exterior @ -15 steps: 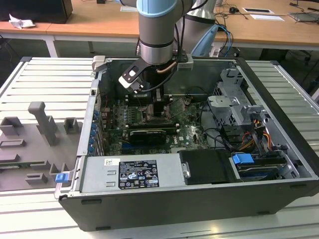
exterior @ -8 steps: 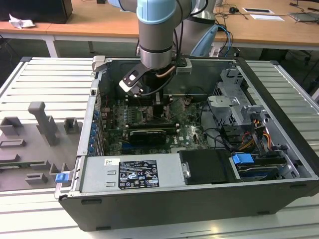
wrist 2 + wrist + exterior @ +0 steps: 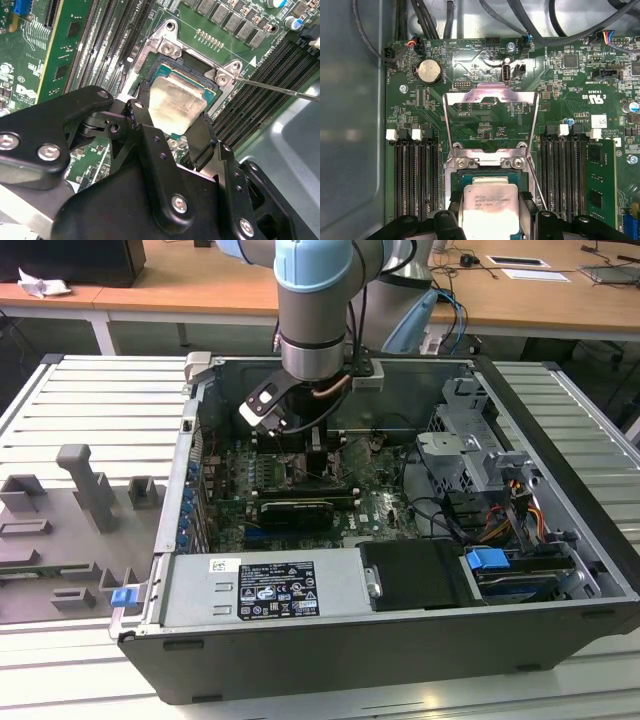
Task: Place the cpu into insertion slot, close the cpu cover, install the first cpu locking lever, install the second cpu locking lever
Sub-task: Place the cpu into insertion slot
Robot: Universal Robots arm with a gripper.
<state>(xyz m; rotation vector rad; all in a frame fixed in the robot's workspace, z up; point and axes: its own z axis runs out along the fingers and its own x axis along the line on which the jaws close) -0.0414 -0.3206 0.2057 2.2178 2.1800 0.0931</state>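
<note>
Gripper [image 3: 174, 107] down inside the open computer case [image 3: 350, 670], pinching the cpu [image 3: 490, 212] at the insertion slot [image 3: 176, 65].

Exterior view: the arm reaches in from above, wrist over the motherboard [image 3: 485, 55]. Both wrist views: two black fingers [image 3: 200, 137] press on opposite edges of the cpu, its dull silver face up and a thin green border showing. The chip lies within the slot's black rim (fully seated or not, cannot tell). The cpu cover [image 3: 490, 95] is swung open and lies back over the board beyond the slot, with green board visible through its window. A thin lever rod [image 3: 280, 90] angles out from the socket's corner over the memory slots [image 3: 270, 70]. More long black slots flank the socket on its other side.
</note>
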